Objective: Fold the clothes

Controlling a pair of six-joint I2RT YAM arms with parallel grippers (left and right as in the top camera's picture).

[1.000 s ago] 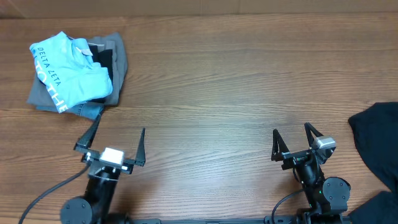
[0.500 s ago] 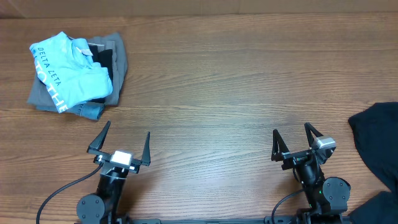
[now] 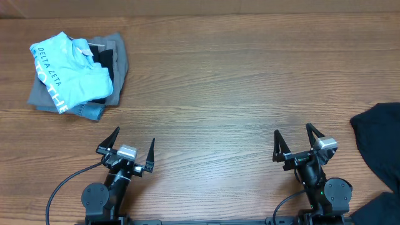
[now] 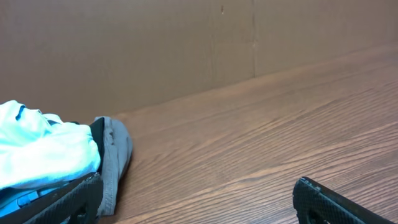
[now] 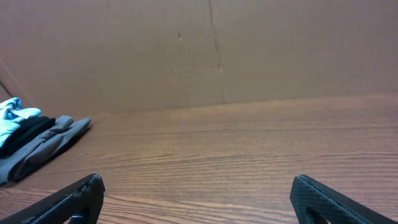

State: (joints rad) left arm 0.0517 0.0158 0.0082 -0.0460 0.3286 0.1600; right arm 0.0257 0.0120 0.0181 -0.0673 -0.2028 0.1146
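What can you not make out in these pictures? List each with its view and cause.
The black garment, overhead: cut off by the right edge.
The pieces under the sky-blue shirt, overhead: the shirt covers them; their number is unclear.
The lettering, overhead: partly folded under.
The shirt, left wrist: cut off by the left edge.
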